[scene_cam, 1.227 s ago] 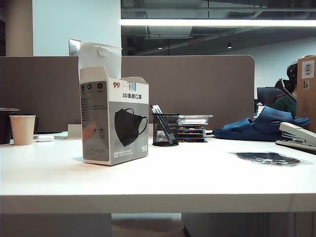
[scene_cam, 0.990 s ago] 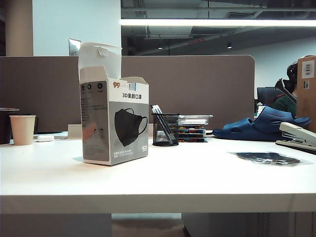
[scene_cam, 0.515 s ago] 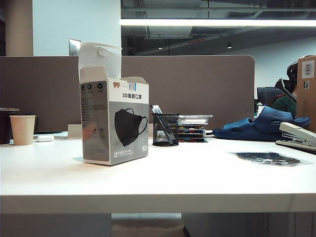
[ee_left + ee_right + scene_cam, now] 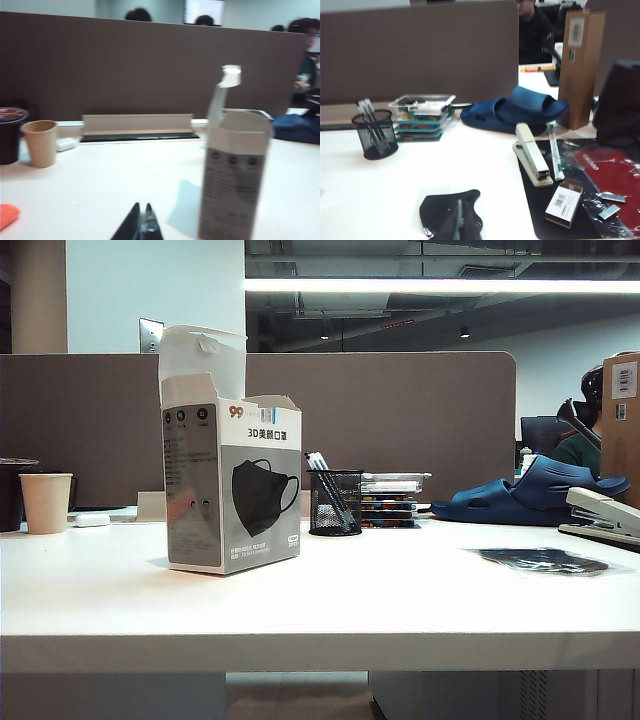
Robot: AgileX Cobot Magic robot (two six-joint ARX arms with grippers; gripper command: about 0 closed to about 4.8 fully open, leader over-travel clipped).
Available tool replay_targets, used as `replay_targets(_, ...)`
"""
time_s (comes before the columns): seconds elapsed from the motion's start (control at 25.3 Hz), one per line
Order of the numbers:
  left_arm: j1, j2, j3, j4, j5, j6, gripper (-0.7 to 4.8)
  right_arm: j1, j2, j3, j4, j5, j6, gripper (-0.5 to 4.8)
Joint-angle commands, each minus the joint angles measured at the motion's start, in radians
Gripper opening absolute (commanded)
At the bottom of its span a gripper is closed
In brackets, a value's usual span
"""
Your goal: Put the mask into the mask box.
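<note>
Both grippers sit with fingers pressed together and nothing between them. Seen from its own wrist camera, the left gripper (image 4: 141,226) shows only its dark fingertips, hovering well above the level of the white bench (image 4: 110,180) on the near side of the mask box (image 4: 234,175), apart from it. The right gripper (image 4: 460,222) likewise shows closed dark tips, held up in front of the mask (image 4: 451,212), clear of its wrapper. Neither gripper appears in the exterior view.

The mask box (image 4: 232,485) stands upright on the left half of the bench (image 4: 400,590), its white top flaps open and raised, the printed black mask picture facing the camera. The mask (image 4: 541,560) lies flat in its clear wrapper on the right half of the bench, near the front edge and well apart from the box.

Between them, toward the far side, stands a black mesh pen holder (image 4: 335,502) with pens in it, just beside a stack of shallow clear cases (image 4: 390,498). A dark blue slipper (image 4: 530,495) rests farther right, with a pale stapler (image 4: 604,515) beyond the mask at the right edge and a brown carton (image 4: 621,425) behind it. A paper cup (image 4: 46,502) stands at the far left, next to a dark cup (image 4: 12,495). A grey partition (image 4: 400,420) runs along the far edge.
</note>
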Motion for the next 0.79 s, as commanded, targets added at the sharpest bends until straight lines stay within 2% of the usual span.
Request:
replay_targets(0.04,0.0,0.0,0.103,-0.115,0.138,0.02,-0.06,0.001,-0.003,0.151,-0.126,-0.002,0.003,-0.01)
replay_targets(0.16,0.0,0.0,0.168,-0.171,0.222,0.054,-0.06,0.001,0.007,0.244,-0.215,-0.002,0.003,-0.01)
replay_targets(0.24,0.0,0.0,0.204,-0.211,0.238,0.054,-0.06,0.001,0.019,0.296,-0.272,-0.002,0.003,-0.01)
replay_targets(0.44,0.0,0.0,0.305,-0.321,0.244,0.053,-0.06,0.001,0.084,0.441,-0.398,-0.002,0.002,-0.01)
replay_targets(0.59,0.0,0.008,0.386,-0.43,0.269,0.053,-0.06,0.001,0.155,0.52,-0.42,-0.034,-0.002,-0.01)
replay_targets(0.79,0.001,0.047,0.435,-0.459,0.285,0.053,-0.06,0.001,0.253,0.594,-0.453,-0.104,-0.002,-0.01)
